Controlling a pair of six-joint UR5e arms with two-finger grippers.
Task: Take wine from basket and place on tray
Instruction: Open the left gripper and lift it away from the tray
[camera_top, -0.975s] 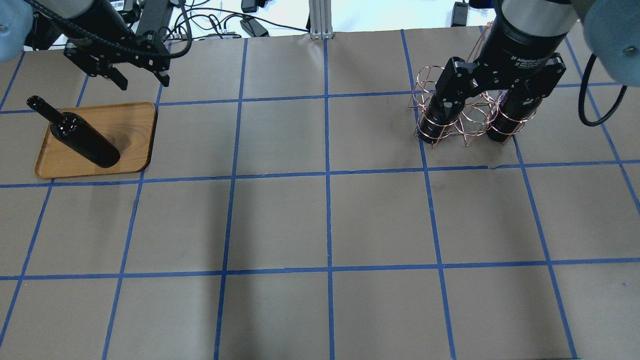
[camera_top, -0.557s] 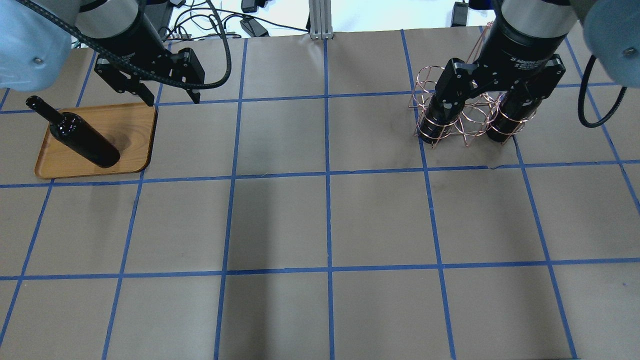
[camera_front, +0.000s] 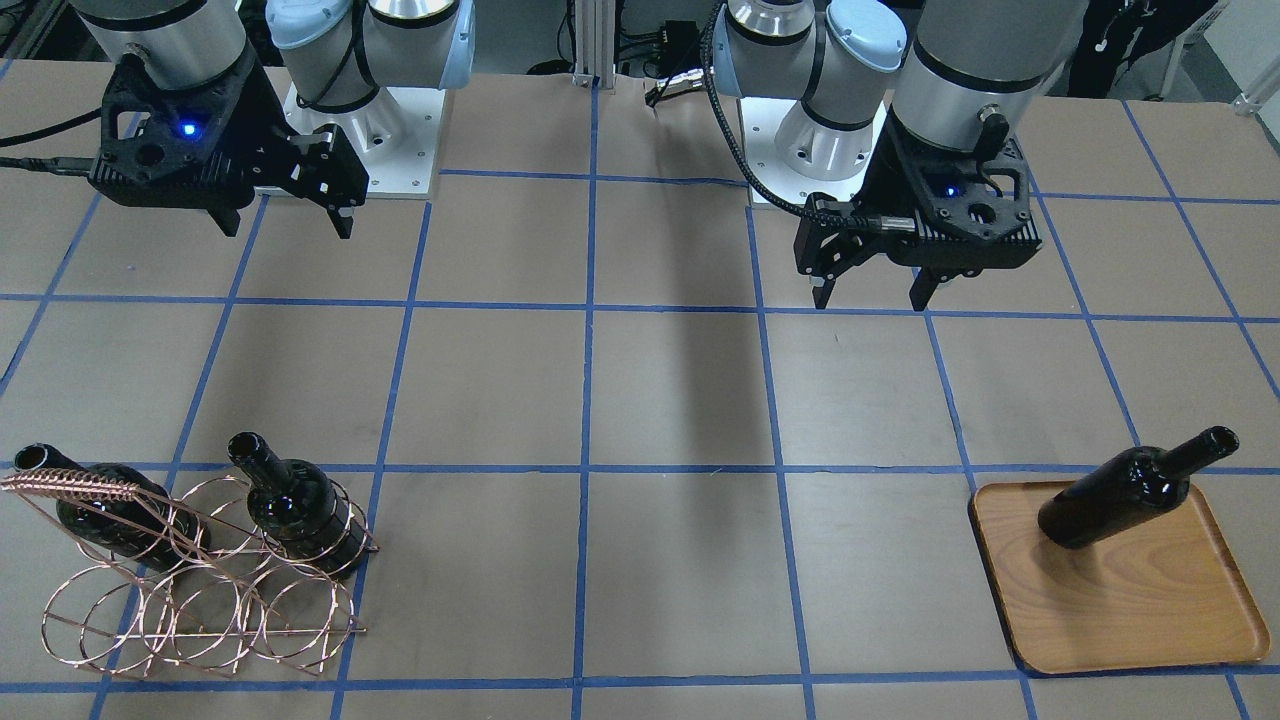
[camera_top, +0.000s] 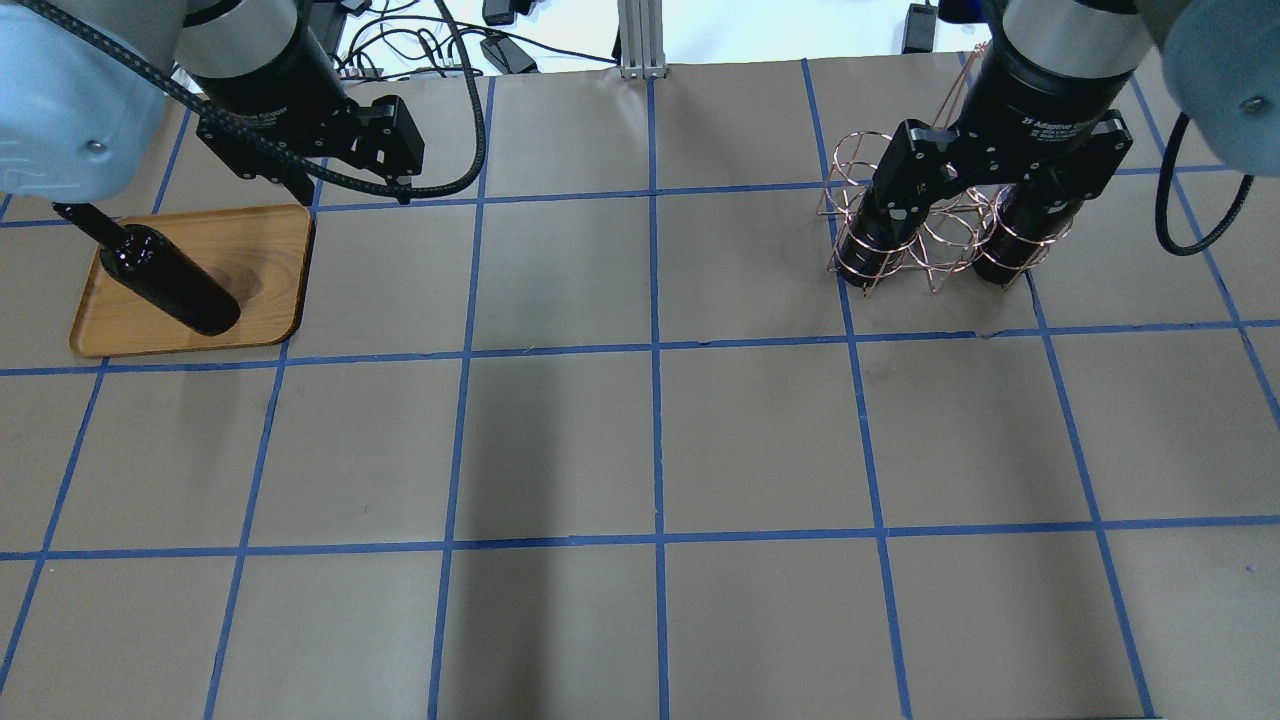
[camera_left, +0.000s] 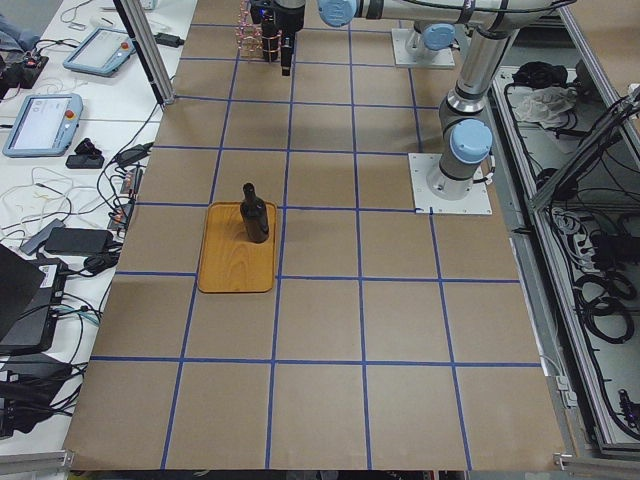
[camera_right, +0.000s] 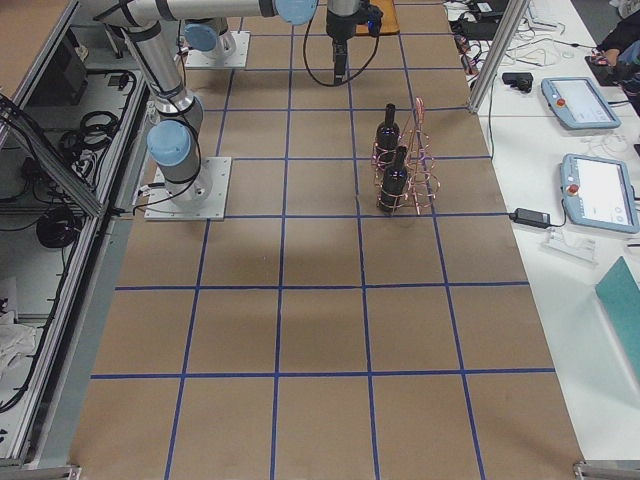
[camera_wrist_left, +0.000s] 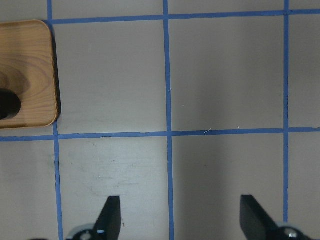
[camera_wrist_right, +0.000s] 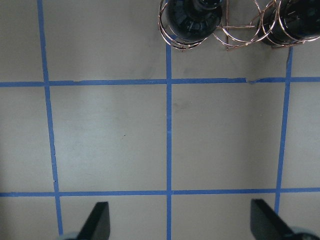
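Above the table (camera_front: 680, 400), left pincer (camera_front: 868, 300) and right pincer (camera_front: 288, 228) both spread, empty. Upright on wooden tray (camera_front: 1150, 610), one wine bottle (camera_front: 1110, 500); two more bottles (camera_front: 300, 510) in wire basket (camera_front: 200, 620).

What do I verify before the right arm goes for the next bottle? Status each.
1. Wine stands upright on tray: ok.
2. Left gripper open, empty, off the tray: ok.
3. Right gripper open, empty: ok.
4. Inner bottle upright in basket, neck free: ok.
5. Right gripper lined up over that bottle: not ok; it hangs on the robot's side of the basket.
6. Basket fixed against lifting with the bottle: cannot tell.
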